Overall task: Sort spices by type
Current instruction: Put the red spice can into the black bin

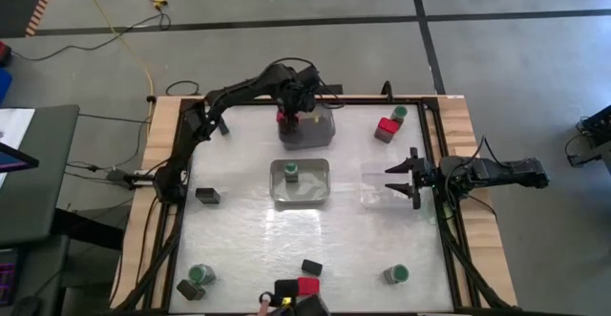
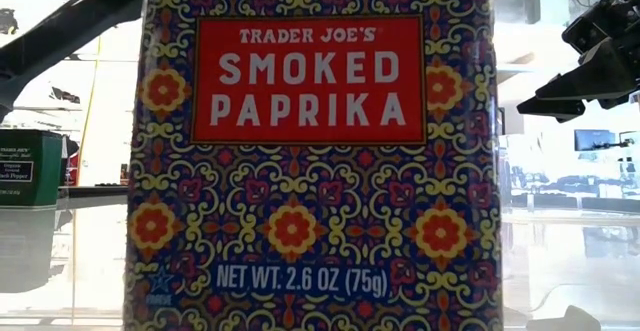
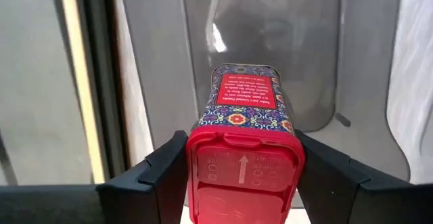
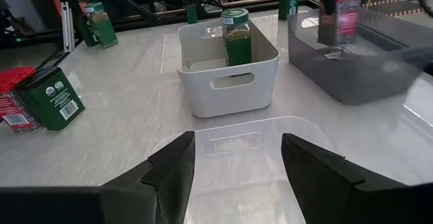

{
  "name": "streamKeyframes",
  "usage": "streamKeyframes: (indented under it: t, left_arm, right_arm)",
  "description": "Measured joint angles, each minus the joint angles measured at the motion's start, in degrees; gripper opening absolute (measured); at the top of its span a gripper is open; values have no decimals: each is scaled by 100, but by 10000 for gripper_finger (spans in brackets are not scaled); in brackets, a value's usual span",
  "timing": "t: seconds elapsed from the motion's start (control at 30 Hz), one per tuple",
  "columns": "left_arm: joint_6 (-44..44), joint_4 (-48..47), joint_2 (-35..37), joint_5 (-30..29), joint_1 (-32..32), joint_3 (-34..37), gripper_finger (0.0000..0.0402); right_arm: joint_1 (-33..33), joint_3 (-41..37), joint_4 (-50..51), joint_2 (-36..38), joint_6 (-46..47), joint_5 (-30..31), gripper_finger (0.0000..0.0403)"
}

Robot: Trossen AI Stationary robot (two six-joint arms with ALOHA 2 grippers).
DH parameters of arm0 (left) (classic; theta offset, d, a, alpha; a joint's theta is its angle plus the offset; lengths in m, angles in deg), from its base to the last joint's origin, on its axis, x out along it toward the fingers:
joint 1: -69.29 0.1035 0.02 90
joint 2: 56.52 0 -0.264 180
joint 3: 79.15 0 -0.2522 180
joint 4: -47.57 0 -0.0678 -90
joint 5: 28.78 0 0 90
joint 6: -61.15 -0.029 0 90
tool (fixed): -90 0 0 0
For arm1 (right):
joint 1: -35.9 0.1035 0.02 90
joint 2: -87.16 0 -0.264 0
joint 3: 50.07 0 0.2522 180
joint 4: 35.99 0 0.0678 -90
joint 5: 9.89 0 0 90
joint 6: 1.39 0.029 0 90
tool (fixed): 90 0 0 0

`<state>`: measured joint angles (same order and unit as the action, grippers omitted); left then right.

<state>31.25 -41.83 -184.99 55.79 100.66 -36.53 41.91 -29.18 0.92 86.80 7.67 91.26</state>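
Observation:
My left gripper (image 3: 243, 176) is shut on a red-topped paprika tin (image 3: 245, 116) over the grey bin (image 1: 307, 130) at the table's far side. The same tin (image 4: 343, 19) shows in the right wrist view, with its lower end inside the bin. My right gripper (image 1: 399, 180) waits open above the clear bin (image 4: 237, 163) on the right. A green-lidded jar (image 4: 236, 38) stands in the white bin (image 1: 300, 184) at the centre. Another paprika tin (image 2: 310, 151) stands close to the low camera. Dark tins (image 1: 207, 196) and green jars (image 1: 396, 274) stand scattered on the table. My left gripper pinches the paprika tin at its red lid end (image 3: 243, 153) between the two fingers (image 3: 162, 173), one on each side of the lid. The fingers come from above, pointing down. The tin hangs upright below them inside the grey bin; whether it touches the bin's floor I cannot tell.
A red-topped tin (image 1: 387, 128) and a green jar (image 1: 398, 114) stand near the far right corner. A green jar (image 1: 200, 275) and a dark tin (image 1: 189, 289) sit at the near left. Several tins (image 1: 307, 285) cluster at the near edge. Bare tabletop lies between the bins.

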Motion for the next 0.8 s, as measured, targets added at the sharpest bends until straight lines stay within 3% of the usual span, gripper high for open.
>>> streamKeyframes:
  t: [0.4,0.57,0.8]
  left_arm:
    - [-476,-61,2,-279,72,7,217]
    - [-330,42,2,59,73,9,217]
    - [-230,404,0,64,70,11,217]
  right_arm:
    - [1,0,0,0,0,-2,249]
    - [0,-1,0,0,0,0,249]
    - [1,0,0,0,0,-1,249]
